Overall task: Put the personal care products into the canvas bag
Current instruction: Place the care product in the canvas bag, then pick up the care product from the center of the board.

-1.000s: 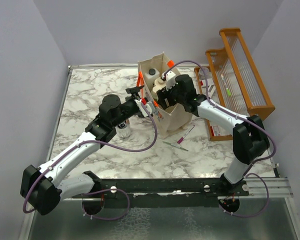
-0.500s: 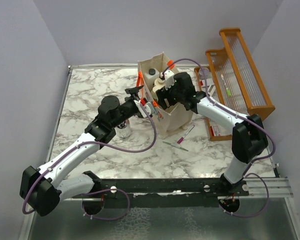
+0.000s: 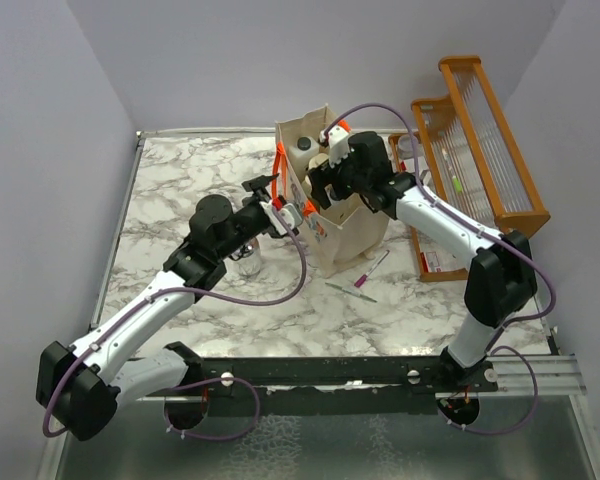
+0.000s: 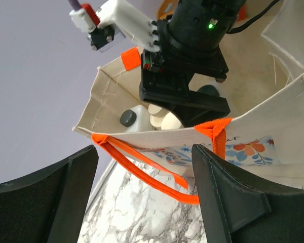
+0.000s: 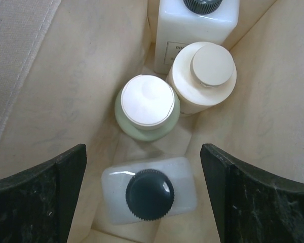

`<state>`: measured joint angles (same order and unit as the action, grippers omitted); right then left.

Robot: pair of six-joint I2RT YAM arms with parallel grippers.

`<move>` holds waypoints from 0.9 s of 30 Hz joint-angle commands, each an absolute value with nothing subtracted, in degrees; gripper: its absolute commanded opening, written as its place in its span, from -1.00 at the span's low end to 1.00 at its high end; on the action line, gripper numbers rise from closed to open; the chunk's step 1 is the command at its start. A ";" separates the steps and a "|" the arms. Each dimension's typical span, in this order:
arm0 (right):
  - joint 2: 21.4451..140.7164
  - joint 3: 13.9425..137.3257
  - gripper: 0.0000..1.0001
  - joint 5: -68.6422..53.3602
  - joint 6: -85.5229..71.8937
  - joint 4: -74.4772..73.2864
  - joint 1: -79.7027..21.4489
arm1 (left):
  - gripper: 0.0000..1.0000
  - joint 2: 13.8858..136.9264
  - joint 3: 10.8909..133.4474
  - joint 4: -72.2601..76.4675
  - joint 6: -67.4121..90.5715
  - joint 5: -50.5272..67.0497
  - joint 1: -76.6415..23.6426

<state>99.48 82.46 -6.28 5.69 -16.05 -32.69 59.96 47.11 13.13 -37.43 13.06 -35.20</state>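
Bag mouth: right hand (image 3: 325,190) blocks the canvas bag (image 3: 345,235) opening; 4 bottles (image 5: 147,109) crowd its floor.
Bag's left: left hand (image 3: 278,203), fingers spread, beside the orange handle (image 4: 152,167).
Bag's right: rack (image 3: 480,150) near.
Counter (image 3: 180,180), far left: bare marble.

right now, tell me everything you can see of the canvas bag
The canvas bag is a beige cloth tote with bright orange handles and tabs, and a floral print on one side. It stands upright with its mouth open on the marble table, near the orange wooden rack. Four bottles stand inside: two white with dark caps, one green, one cream. The right claw hangs open at its mouth, above them.
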 commanded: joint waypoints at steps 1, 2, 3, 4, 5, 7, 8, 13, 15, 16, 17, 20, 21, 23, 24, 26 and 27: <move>96.38 85.81 0.87 -7.42 6.77 -17.34 -33.16 | 0.55 57.88 47.49 10.40 -32.63 10.73 -33.39; 96.08 86.43 0.87 -7.34 6.76 -17.78 -33.14 | 0.55 57.74 47.68 9.40 -31.59 10.34 -32.95; 95.84 87.22 0.87 -7.24 6.76 -18.33 -33.14 | 0.55 57.52 47.97 8.17 -30.55 9.91 -32.43; 95.53 87.96 0.87 -7.24 6.77 -18.91 -33.13 | 0.55 57.32 48.36 6.75 -29.39 9.37 -31.90; 95.13 88.66 0.87 -7.38 6.83 -19.67 -33.15 | 0.55 57.22 48.79 5.05 -28.11 8.62 -31.30; 94.05 89.97 0.87 -7.55 7.13 -20.87 -33.13 | 0.56 57.24 50.20 0.83 -24.91 6.86 -30.09; 93.60 90.71 0.87 -7.70 7.34 -21.80 -33.13 | 0.56 57.48 51.06 -1.74 -23.10 5.97 -29.41; 91.52 94.30 0.87 -7.22 8.07 -26.67 -33.13 | 0.59 59.41 55.21 -13.45 -14.12 5.85 -25.75; 90.77 95.46 0.87 -7.38 8.29 -28.76 -33.13 | 0.72 60.03 56.02 -16.93 -11.75 7.05 -24.57; 90.46 95.99 0.87 -7.38 8.36 -29.65 -33.13 | 0.79 60.37 56.44 -18.97 -10.79 7.56 -24.00; 90.07 96.23 0.87 -7.26 8.42 -30.37 -33.13 | 0.90 60.84 56.85 -20.86 -9.85 8.16 -23.59; 88.61 95.98 0.87 -6.57 8.59 -31.28 -33.13 | 0.98 62.41 58.15 -26.68 -7.65 9.79 -22.21; 87.99 95.57 0.87 -6.45 8.60 -31.29 -33.18 | 0.99 63.05 58.71 -28.47 -7.48 10.18 -21.86; 86.92 94.50 0.87 -6.52 8.87 -31.38 -33.14 | 0.98 65.24 60.27 -31.75 -7.23 9.95 -21.29; 86.40 93.99 0.87 -6.46 8.88 -31.38 -33.13 | 0.98 66.54 61.03 -33.24 -6.97 9.53 -20.98; 85.52 92.88 0.87 -6.31 8.75 -31.46 -33.13 | 0.98 69.19 62.58 -36.06 -6.25 8.76 -19.96; 85.19 92.47 0.88 -6.32 8.65 -31.48 -33.13 | 0.98 70.58 63.29 -37.13 -6.19 8.77 -19.42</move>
